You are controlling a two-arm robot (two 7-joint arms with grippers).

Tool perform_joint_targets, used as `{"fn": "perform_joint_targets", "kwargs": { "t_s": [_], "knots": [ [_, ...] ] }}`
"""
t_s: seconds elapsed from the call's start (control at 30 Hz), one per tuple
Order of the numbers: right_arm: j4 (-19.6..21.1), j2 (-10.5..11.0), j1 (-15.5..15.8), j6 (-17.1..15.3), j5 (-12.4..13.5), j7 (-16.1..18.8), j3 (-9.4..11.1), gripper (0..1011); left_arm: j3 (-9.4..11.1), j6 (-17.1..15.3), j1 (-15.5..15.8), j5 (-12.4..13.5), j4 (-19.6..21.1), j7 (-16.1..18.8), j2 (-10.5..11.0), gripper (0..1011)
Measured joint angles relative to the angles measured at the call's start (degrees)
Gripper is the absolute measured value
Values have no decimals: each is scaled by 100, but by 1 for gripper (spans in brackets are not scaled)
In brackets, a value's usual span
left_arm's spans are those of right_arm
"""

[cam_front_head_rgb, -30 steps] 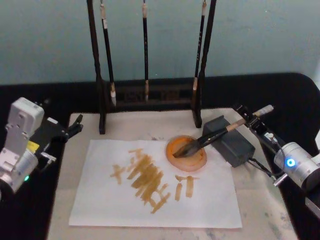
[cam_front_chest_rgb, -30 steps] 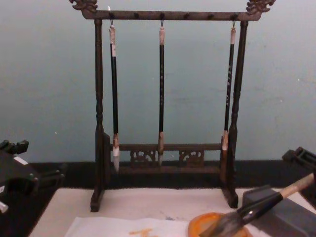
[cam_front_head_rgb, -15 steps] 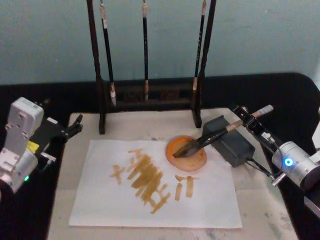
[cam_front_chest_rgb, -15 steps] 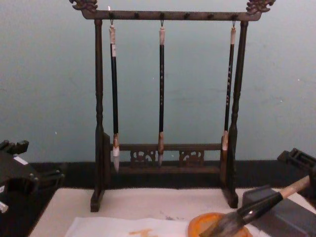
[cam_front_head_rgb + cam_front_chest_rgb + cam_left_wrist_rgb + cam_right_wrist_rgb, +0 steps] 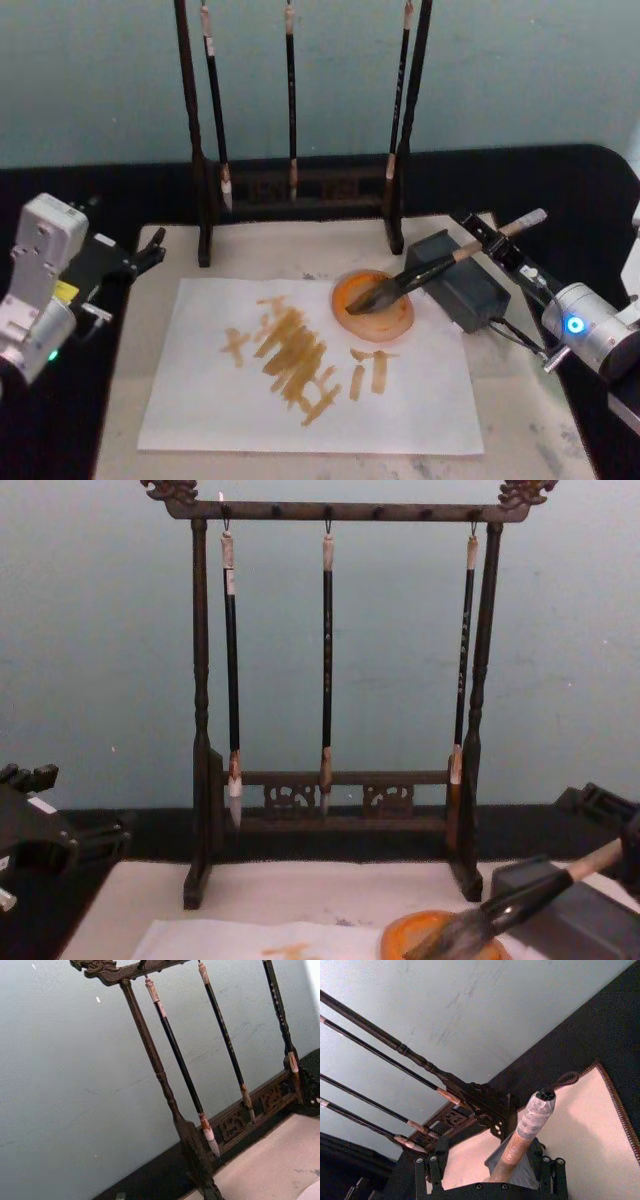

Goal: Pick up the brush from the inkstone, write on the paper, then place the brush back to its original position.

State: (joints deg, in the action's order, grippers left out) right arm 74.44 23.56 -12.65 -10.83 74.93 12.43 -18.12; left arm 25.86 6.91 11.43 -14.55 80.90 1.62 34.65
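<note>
Right pincer (image 5: 485, 240) is at the right side of the desk (image 5: 600, 190), its jaws apart and straddling the pale upper handle of the brush (image 5: 420, 272). In the right wrist view the taped end of the handle rises between them, though I cannot tell whether either jaw touches it. The brush lies tilted, its black lower section propped on the dark inkstone (image 5: 470, 295) and its bristles resting in the orange dish (image 5: 372, 322). That dish sits on the far edge of the paper (image 5: 200, 400), which lies mid-desk on the cream mat (image 5: 520, 420) and bears orange-brown strokes. Toward the desk's far edge stands the brush rack (image 5: 187, 120) with three thin brushes (image 5: 291, 100) hanging. Left pincer (image 5: 150, 252) is by the mat's far left corner, its jaws apart.
</note>
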Motion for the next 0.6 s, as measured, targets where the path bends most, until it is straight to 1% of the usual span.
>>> {"fn": "perform_joint_targets", "kwargs": {
  "t_s": [0.33,0.43,0.47,0.53,0.6],
  "knots": [
    [2,-15,5,-8,-1,-12,21,988,0,0,0,0,0,0,0,1010],
    [4,-19,7,-10,-1,-16,27,910,0,0,0,0,0,0,0,1010],
    [4,-20,7,-10,-1,-16,29,903,0,0,0,0,0,0,0,1010],
    [6,-21,8,-11,-2,-18,31,836,0,0,0,0,0,0,0,1010],
    [7,-22,9,-12,-2,-18,32,795,0,0,0,0,0,0,0,1010]
  ]
}}
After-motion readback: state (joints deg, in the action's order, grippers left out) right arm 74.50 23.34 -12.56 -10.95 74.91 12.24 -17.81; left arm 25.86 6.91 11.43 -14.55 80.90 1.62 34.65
